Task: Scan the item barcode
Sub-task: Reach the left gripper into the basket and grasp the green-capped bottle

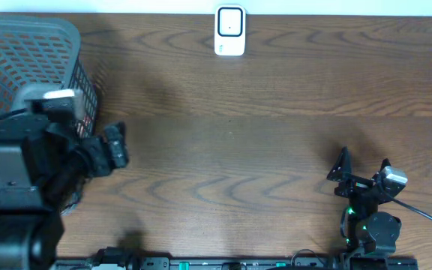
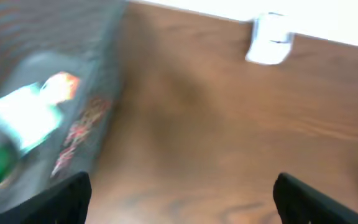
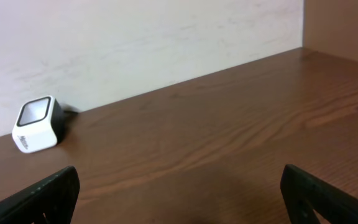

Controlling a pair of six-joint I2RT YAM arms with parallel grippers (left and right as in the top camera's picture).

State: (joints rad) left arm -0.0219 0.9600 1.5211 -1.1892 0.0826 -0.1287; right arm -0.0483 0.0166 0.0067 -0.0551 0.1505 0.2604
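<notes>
We find the left gripper [image 1: 117,146] just beside the grey mesh basket [image 1: 28,52], jaws released and holding nothing. In the left wrist view, blurred packaged items [image 2: 27,112] lie inside the basket. The right gripper [image 1: 363,166] sits near the front edge of the table [image 1: 231,165], jaws likewise spread and empty. The white scanner [image 1: 230,31] stands at the far edge, well apart from both.

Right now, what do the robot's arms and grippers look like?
Black throughout. The left gripper has blocky fingers and a grey camera block. The right gripper has thin fingers, a silver-white camera, green lights at its base and a black cable.
</notes>
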